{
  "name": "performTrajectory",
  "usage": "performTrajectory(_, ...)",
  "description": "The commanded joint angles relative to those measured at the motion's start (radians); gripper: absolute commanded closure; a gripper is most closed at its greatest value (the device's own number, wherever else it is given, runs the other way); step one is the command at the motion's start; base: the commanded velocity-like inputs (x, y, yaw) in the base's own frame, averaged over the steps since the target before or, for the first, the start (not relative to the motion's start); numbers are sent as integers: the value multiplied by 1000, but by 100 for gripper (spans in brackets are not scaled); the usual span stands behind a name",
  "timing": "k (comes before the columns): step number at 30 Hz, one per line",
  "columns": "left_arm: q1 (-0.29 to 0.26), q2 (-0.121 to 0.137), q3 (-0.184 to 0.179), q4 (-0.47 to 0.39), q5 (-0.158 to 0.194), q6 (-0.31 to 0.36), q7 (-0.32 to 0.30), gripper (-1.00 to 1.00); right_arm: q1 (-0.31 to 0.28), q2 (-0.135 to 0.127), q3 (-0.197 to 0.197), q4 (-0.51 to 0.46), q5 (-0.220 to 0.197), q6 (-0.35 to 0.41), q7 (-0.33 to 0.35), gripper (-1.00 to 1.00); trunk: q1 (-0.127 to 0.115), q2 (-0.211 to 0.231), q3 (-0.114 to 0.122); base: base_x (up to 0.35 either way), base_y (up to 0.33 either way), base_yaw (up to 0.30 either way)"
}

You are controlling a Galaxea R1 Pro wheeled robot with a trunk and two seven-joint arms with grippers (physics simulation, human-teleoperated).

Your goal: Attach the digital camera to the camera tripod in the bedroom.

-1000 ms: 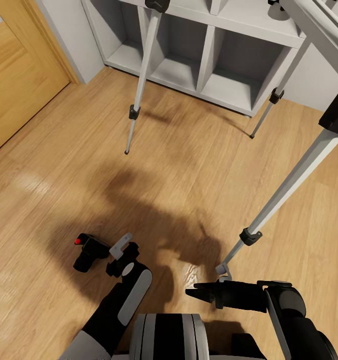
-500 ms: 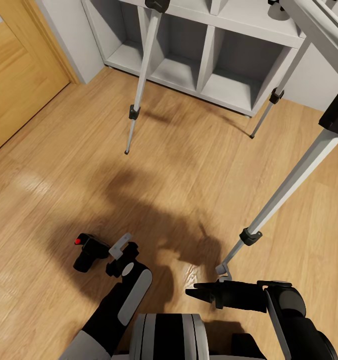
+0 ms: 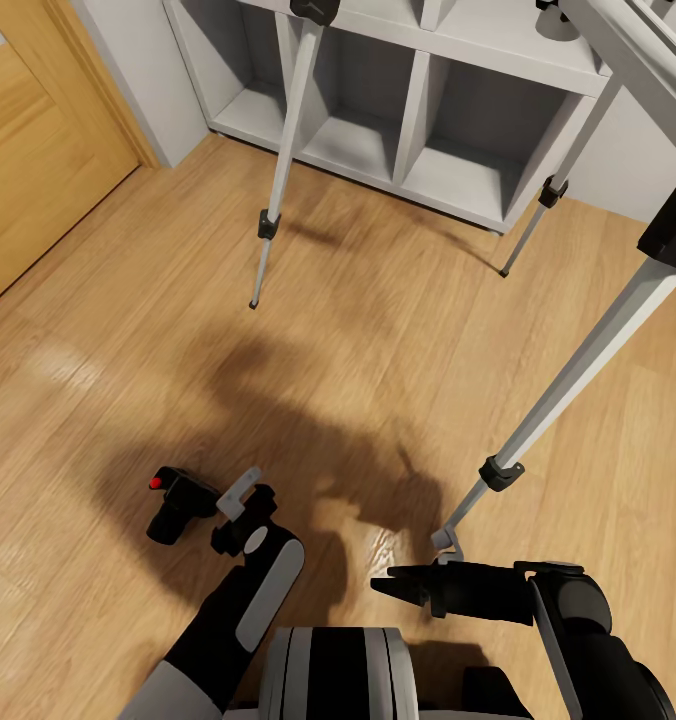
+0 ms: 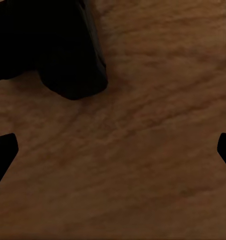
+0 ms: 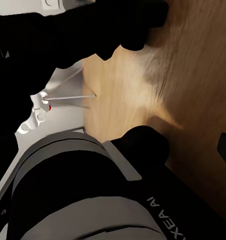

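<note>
The camera lies on the wood floor just beside the left gripper, off its fingertips toward the door; the wrist view shows those fingers spread wide over bare planks. The right gripper looks open and empty, just under the nearest tripod foot. Open floor stretches ahead to the shelf.

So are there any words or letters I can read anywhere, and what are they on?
"AI" and "XEA" in white letters on the black arm casing in the right wrist view; the word is cut off and partly hidden.
No writing can be read on the digital camera or the camera tripod.
</note>
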Motion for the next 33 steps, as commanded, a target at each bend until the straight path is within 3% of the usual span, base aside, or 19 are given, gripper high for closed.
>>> performTrajectory(1, -1, 0, -1, 3, 8, -16, 2, -100, 0, 0, -1, -1, 6, 9, 7, -100, 0, 0, 0, 0, 0, 0)
performTrajectory(11, -54, 0, -1, 103, 8, -45, 3, -100, 0, 0, -1, -1, 6, 9, 7, -100, 0, 0, 0, 0, 0, 0)
performTrajectory(23, -68, 0, -2, 112, 8, -46, 2, -100, 0, 0, -1, -1, 6, 9, 7, -100, 0, 0, 0, 0, 0, 0)
performTrajectory(27, -111, 0, -2, 124, 6, -46, 3, -100, 0, 0, -1, -1, 6, 9, 6, -100, 0, 0, 0, 0, 0, 0)
performTrajectory(33, -121, 0, -3, 127, 5, -46, 2, -100, 0, 0, -1, -1, 6, 9, 6, -100, 0, 0, 0, 0, 0, 0)
